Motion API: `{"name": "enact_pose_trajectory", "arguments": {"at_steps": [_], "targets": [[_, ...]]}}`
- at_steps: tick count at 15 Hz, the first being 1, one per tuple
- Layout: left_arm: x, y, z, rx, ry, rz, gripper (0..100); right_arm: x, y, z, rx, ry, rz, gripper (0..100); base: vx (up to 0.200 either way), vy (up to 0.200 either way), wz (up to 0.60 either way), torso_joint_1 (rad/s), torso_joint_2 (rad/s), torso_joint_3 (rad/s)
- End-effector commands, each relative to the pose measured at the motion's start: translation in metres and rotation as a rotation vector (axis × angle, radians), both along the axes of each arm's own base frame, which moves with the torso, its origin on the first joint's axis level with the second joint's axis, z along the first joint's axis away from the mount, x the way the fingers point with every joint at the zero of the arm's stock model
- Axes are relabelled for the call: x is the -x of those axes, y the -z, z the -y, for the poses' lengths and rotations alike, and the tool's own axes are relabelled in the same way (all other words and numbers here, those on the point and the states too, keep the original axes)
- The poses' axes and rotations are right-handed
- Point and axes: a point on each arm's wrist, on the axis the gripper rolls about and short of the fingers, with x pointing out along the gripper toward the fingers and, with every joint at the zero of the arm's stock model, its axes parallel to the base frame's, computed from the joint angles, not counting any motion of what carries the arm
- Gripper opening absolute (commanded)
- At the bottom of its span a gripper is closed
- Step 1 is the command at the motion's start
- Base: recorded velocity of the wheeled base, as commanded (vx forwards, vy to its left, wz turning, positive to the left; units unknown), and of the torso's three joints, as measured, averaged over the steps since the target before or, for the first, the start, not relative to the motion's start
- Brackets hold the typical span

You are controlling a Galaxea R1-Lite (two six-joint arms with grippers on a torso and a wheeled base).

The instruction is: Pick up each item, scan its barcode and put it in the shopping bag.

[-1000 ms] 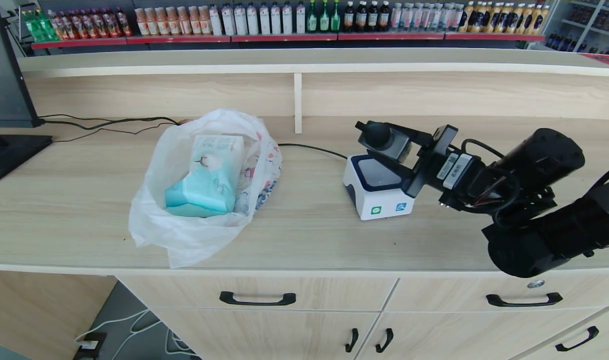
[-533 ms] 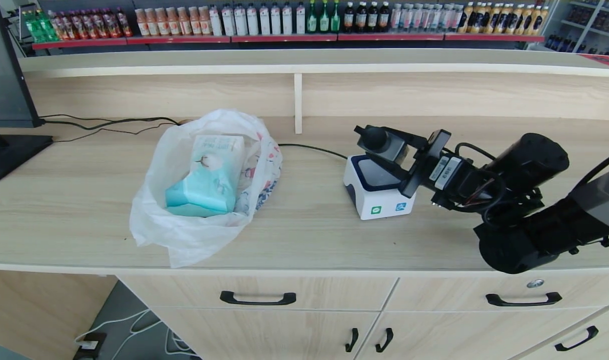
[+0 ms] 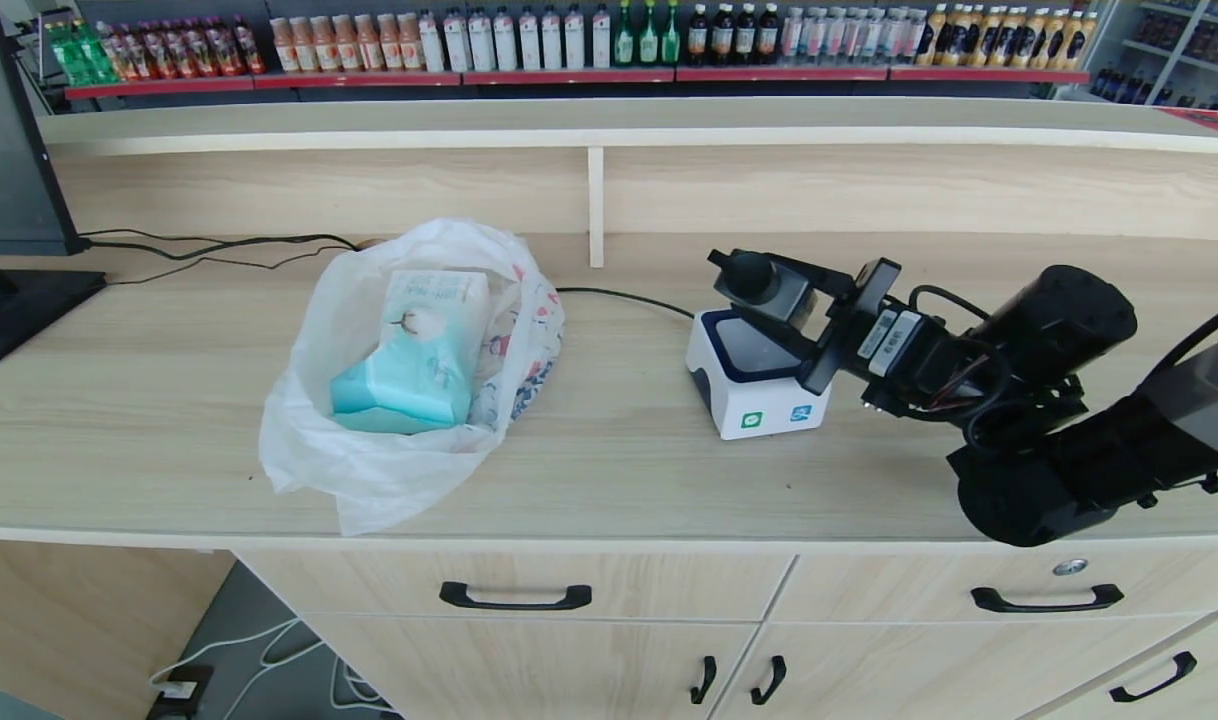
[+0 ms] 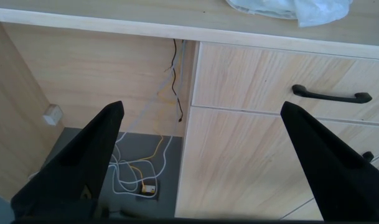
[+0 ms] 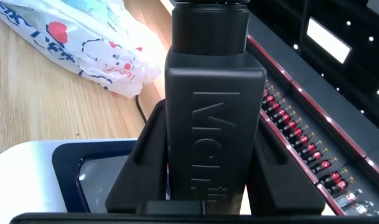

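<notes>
The dark bottle (image 3: 759,275), clenched in the right pincer (image 3: 781,298), hangs just above the scanner (image 3: 759,400) on the table (image 3: 619,480), so scanning looks in hand; next it must be carried left over the open shopping bag (image 3: 369,480) and released inside.

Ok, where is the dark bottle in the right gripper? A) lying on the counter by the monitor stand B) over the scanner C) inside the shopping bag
B: the right gripper holds the dark bottle over the white scanner, well clear of the shopping bag.
</notes>
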Motion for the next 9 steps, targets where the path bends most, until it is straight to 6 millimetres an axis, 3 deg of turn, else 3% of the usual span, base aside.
{"name": "enact_pose_trajectory", "arguments": {"at_steps": [1, 9], "targets": [[0.0, 0.0, 0.0, 0.001, -0.002, 0.0, 100, 0.0024, -0.003, 0.0005, -0.002, -0.001, 0.008, 0, 0.0, 0.0, 0.0, 0.0, 0.0, 0.0], [0.0, 0.0, 0.0, 0.001, -0.001, 0.0, 100, 0.0106, -0.0095, 0.0004, -0.02, 0.015, 0.008, 0, 0.0, 0.0, 0.0, 0.0, 0.0, 0.0]]}}
